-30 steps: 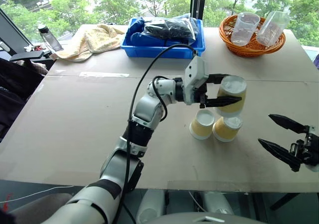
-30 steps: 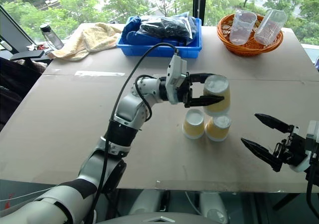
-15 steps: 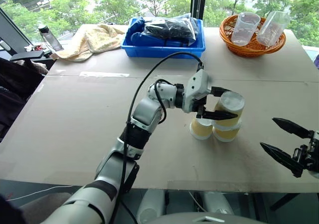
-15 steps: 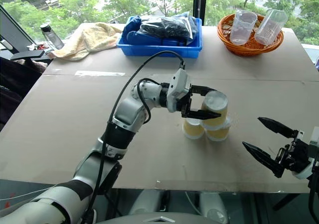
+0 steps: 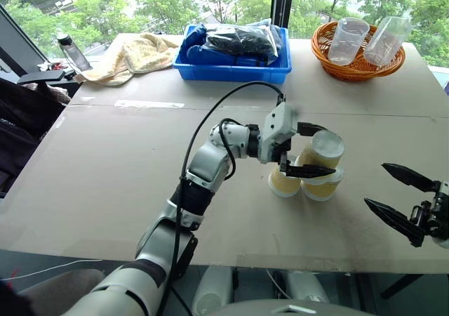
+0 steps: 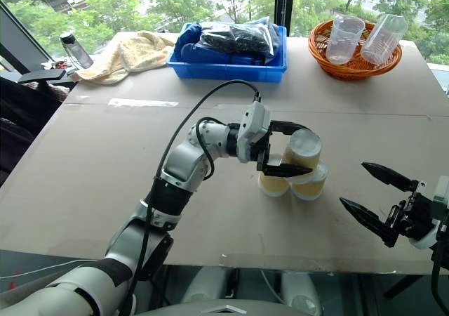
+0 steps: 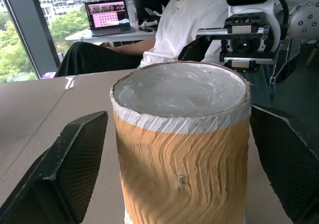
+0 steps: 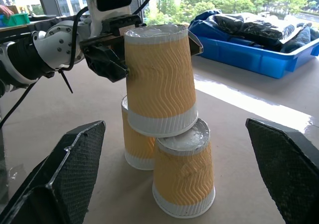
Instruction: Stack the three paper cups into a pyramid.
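The top cup (image 8: 160, 79) sits upside down and tilted on the two lower cups (image 8: 183, 176), which stand side by side, also upside down, at centre right of the head views; the rear lower cup (image 8: 135, 147) is half hidden behind the others. All three have ribbed, wavy yellow-tan sides with white bands. The left tool (image 5: 306, 149) has its black, textured fingers (image 7: 65, 169) apart on either side of the top cup, not touching it. The right tool (image 5: 394, 198) at the lower right is spread wide over the bare brown counter (image 5: 105, 168), partly cut off by the frame edge.
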Controlling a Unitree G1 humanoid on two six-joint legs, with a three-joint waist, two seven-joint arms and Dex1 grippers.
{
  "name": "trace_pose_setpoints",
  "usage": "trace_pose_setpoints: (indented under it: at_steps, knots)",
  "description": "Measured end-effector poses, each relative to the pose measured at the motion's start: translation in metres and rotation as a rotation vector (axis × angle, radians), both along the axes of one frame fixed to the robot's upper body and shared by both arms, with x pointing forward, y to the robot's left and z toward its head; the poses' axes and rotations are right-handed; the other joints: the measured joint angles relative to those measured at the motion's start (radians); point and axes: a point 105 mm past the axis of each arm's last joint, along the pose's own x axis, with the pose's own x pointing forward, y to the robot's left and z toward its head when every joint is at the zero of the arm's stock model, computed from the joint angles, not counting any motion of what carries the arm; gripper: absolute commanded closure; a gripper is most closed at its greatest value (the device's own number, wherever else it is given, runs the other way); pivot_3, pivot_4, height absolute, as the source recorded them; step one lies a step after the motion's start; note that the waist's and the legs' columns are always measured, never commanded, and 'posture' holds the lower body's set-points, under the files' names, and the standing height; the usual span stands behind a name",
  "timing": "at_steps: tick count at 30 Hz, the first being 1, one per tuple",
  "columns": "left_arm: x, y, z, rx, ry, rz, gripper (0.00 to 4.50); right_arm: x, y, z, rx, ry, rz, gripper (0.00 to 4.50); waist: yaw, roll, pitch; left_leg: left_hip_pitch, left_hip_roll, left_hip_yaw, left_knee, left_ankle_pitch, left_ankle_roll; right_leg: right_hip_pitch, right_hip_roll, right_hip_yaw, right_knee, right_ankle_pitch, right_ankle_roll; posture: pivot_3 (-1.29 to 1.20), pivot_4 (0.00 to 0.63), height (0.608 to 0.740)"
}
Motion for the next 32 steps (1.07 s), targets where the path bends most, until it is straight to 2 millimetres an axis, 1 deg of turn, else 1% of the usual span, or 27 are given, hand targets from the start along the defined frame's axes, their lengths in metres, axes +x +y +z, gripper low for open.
trace_pose_setpoints:
  at_steps: [4, 9, 10, 11, 13, 15, 16, 18, 19, 20, 22, 24, 26, 28, 30, 32]
  knots:
    - [-0.004, 0.005, 0.012, -0.019, -0.026, -0.008, 0.02, 0.000, 0.001, 0.000, 0.001, 0.002, 0.003, 0.00, -0.001, 0.000, 0.000, 0.000, 0.000, 0.000, 0.000, 0.000, 0.000, 0.000, 0.000, 0.000, 0.000, 0.000, 0.000, 0.00, 0.150, 0.740]
    - [-0.026, 0.024, 0.043, -0.087, -0.034, -0.099, 0.02, 0.001, 0.001, 0.000, 0.001, 0.000, 0.007, 0.00, -0.002, 0.000, 0.000, 0.000, 0.000, 0.000, 0.000, 0.000, 0.000, 0.000, 0.000, 0.000, 0.000, 0.000, 0.000, 0.00, 0.150, 0.740]
    - [-0.028, 0.029, 0.052, -0.123, -0.032, -0.099, 0.02, 0.003, 0.003, 0.000, 0.005, -0.004, 0.015, 0.00, -0.002, 0.000, 0.000, 0.000, 0.000, 0.000, 0.000, 0.000, 0.000, 0.000, 0.000, 0.000, 0.000, 0.000, 0.000, 0.00, 0.150, 0.740]
    - [-0.028, 0.030, 0.054, -0.131, -0.032, -0.097, 0.02, 0.003, 0.004, 0.000, 0.006, -0.003, 0.018, 0.00, -0.001, 0.000, 0.000, 0.000, 0.000, 0.000, 0.000, 0.000, 0.000, 0.000, 0.000, 0.000, 0.000, 0.000, 0.000, 0.00, 0.150, 0.740]
    - [-0.020, 0.040, 0.064, -0.180, -0.040, -0.027, 0.02, 0.006, 0.006, -0.002, 0.011, 0.002, 0.029, 0.00, -0.001, 0.000, 0.000, 0.001, 0.000, 0.000, 0.000, 0.000, 0.000, 0.001, 0.000, 0.000, 0.000, 0.000, 0.000, 0.00, 0.150, 0.740]
    - [-0.008, 0.055, 0.071, -0.217, -0.050, 0.071, 0.02, 0.007, 0.005, -0.005, 0.007, 0.009, 0.029, 0.00, -0.002, 0.000, 0.000, 0.001, 0.000, 0.000, 0.000, 0.000, 0.000, 0.001, 0.000, 0.000, 0.000, 0.000, 0.000, 0.00, 0.150, 0.740]
    - [0.001, 0.069, 0.070, -0.219, -0.047, 0.158, 0.02, 0.010, 0.005, -0.008, 0.006, 0.014, 0.032, 0.00, -0.009, 0.000, 0.000, 0.002, 0.000, 0.000, 0.000, 0.000, 0.000, 0.001, 0.000, 0.001, 0.000, 0.000, 0.000, 0.00, 0.150, 0.740]
    - [0.018, 0.100, 0.053, -0.185, -0.017, 0.331, 0.02, 0.013, -0.002, -0.017, 0.013, 0.039, 0.010, 0.00, -0.018, 0.001, 0.000, 0.003, 0.000, 0.000, -0.001, 0.000, 0.000, 0.001, 0.000, 0.002, 0.000, 0.000, 0.000, 0.00, 0.150, 0.740]
    - [0.023, 0.117, 0.038, -0.151, 0.009, 0.413, 0.02, 0.015, -0.006, -0.022, 0.012, 0.051, 0.000, 0.00, -0.023, 0.001, 0.000, 0.003, 0.000, 0.000, -0.001, 0.000, 0.000, 0.001, 0.000, 0.002, 0.000, 0.000, 0.000, 0.00, 0.150, 0.740]
    - [0.026, 0.135, 0.018, -0.107, 0.046, 0.501, 0.02, 0.016, -0.011, -0.029, 0.008, 0.068, -0.016, 0.00, -0.027, 0.002, 0.000, 0.003, 0.000, 0.000, -0.002, 0.000, 0.000, 0.001, 0.000, 0.003, 0.000, 0.000, 0.000, 0.00, 0.150, 0.740]
    - [0.023, 0.164, -0.030, 0.017, 0.133, 0.631, 0.02, 0.017, -0.021, -0.045, -0.007, 0.110, -0.040, 0.00, -0.026, 0.001, 0.001, 0.002, 0.000, 0.000, -0.003, 0.000, 0.000, 0.000, 0.000, 0.003, -0.001, 0.000, 0.000, 0.00, 0.150, 0.740]
    - [0.011, 0.181, -0.061, 0.093, 0.195, 0.700, 0.02, 0.021, -0.022, -0.055, -0.034, 0.116, -0.038, 0.00, -0.022, 0.000, 0.002, 0.002, 0.000, -0.001, -0.002, 0.000, 0.000, -0.001, -0.002, 0.002, -0.001, 0.000, 0.000, 0.00, 0.150, 0.740]
    - [-0.011, 0.195, -0.088, 0.184, 0.206, 0.767, 0.02, 0.028, -0.024, -0.062, -0.068, 0.104, -0.034, 0.00, -0.023, 0.000, 0.001, 0.002, 0.000, 0.000, -0.002, 0.000, 0.001, 0.000, -0.003, 0.002, -0.001, 0.000, 0.000, 0.00, 0.150, 0.740]
    - [-0.028, 0.198, -0.105, 0.226, 0.236, 0.806, 0.02, 0.031, -0.030, -0.074, -0.091, 0.127, -0.049, 0.00, -0.016, 0.000, 0.002, 0.002, 0.000, -0.001, -0.003, -0.002, 0.003, 0.000, -0.004, 0.001, -0.001, 0.000, 0.000, 0.00, 0.150, 0.740]
    - [-0.041, 0.194, -0.113, 0.231, 0.249, 0.821, 0.02, 0.034, -0.031, -0.084, -0.122, 0.137, -0.041, 0.00, -0.006, 0.001, 0.001, 0.003, 0.000, -0.001, -0.003, -0.002, 0.004, 0.000, -0.004, 0.000, 0.000, 0.000, 0.000, 0.00, 0.150, 0.740]
    - [-0.047, 0.188, -0.118, 0.228, 0.241, 0.827, 0.02, 0.038, -0.031, -0.088, -0.136, 0.138, -0.038, 0.00, -0.001, 0.003, 0.000, 0.003, 0.000, -0.001, -0.003, -0.003, 0.004, 0.001, -0.004, 0.000, 0.000, 0.000, 0.000, 0.00, 0.150, 0.740]
